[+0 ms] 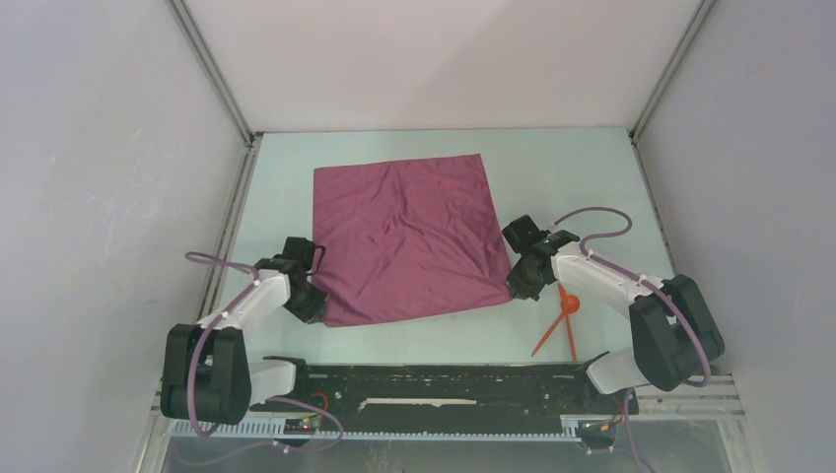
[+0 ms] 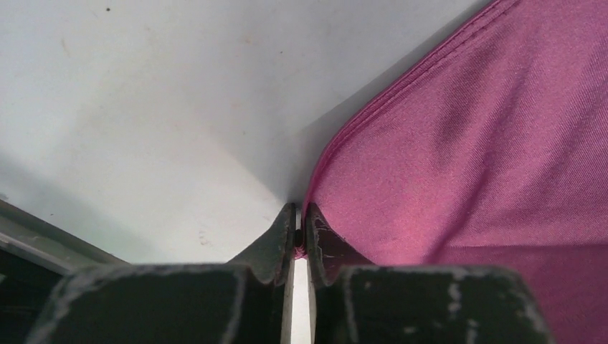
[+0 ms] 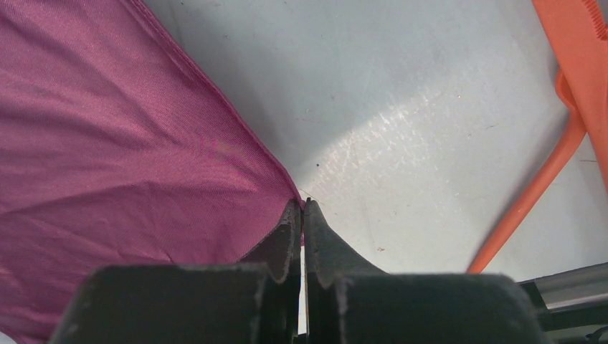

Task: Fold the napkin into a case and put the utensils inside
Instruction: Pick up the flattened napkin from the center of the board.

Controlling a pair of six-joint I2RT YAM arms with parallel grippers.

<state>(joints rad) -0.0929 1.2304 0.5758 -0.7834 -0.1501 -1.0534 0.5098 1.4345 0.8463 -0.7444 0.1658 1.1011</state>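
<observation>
The plum-purple napkin (image 1: 404,236) lies spread flat on the table, slightly wrinkled. My left gripper (image 1: 317,307) pinches its near left corner; in the left wrist view the napkin (image 2: 487,158) rises from the gripper (image 2: 300,218), whose jaws are shut on the hem. My right gripper (image 1: 513,292) pinches the near right corner; the right wrist view shows the napkin (image 3: 122,143) running into the shut gripper (image 3: 302,211). The two orange-red utensils (image 1: 562,320) lie crossed on the table just right of the right gripper, and the utensils (image 3: 566,107) show at the right edge of the right wrist view.
Metal rails (image 1: 229,212) border the pale table on both sides, with white walls behind. A black bar (image 1: 444,379) joins the arm bases along the near edge.
</observation>
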